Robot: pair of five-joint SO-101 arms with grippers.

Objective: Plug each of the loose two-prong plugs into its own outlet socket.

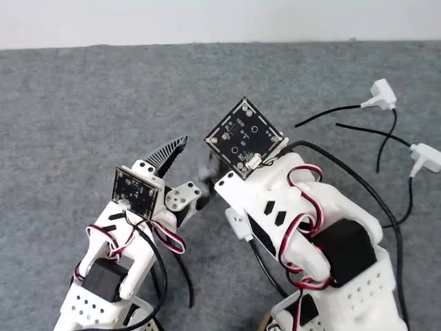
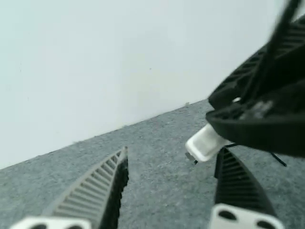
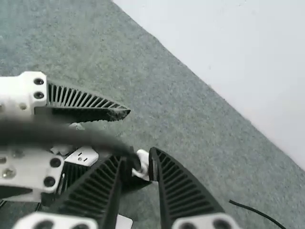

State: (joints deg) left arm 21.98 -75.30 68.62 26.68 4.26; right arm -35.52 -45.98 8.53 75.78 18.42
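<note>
Near left, the left gripper (image 2: 174, 155) stands spread, a white plug (image 2: 204, 143) just off its tips, pinched by the right gripper (image 3: 139, 160). If it closes off-centre, I reckon the plug twists loose; two other plugs (image 1: 381, 94) lie far right.

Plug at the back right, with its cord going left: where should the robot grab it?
Probably the white plug's body, from straight above, pinched across its width. It lies flat on the grey mat with open space around it. The thin black cord would likely slip.
</note>
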